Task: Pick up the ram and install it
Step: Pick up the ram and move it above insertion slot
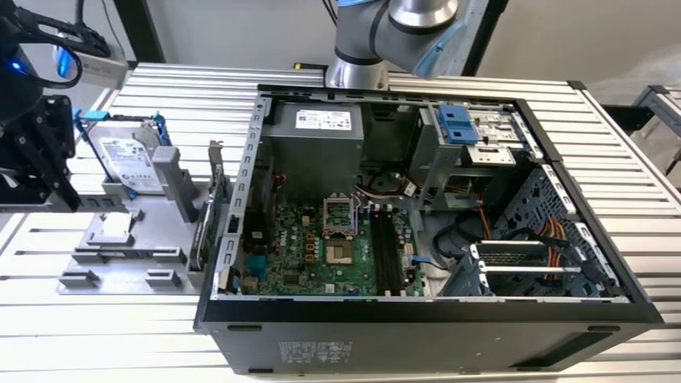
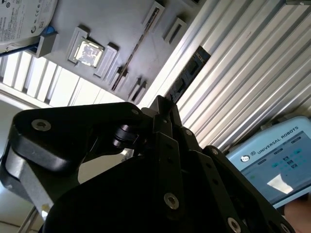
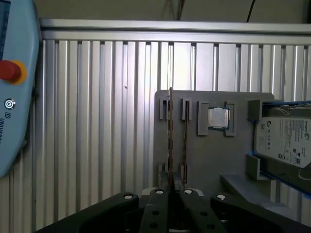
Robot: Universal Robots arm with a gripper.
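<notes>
Gripper (image 3: pixel 170 190) clamped on the ram (image 3: pixel 170 141): both black fingers (image 3: pixel 155 201) meet on the near end of the stick, which juts straight out from the tips. First wrist view has it edge-on, a thin brownish line crossing the grey fixture plate (image 3: pixel 214 160). Second wrist view shows the ram (image 2: pixel 188 74) flat-on, a dark board over the slats of the aluminium table (image 2: pixel 252 63), just off the plate's slotted edge and clear of the slot holders (image 2: pixel 177 29). On the plate: two pairs of narrow holders at one end, hard drive (image 3: pixel 284 141) with blue rails at the other end, processor (image 3: pixel 217 118) in its frame between them. Thin dark line along one holder pair; second stick or groove, cannot tell. Light blue teach pendant (image 3: pixel 14 97) with red button sits past the slats, well apart from the plate. Exterior view: plate lies on the table toward the exterior view's left, open computer case (image 1: pixel 426 319) just beside it, motherboard (image 1: pixel 319 247) exposed, long memory slots (image 1: pixel 385 255) running along the board beside the processor socket
</notes>
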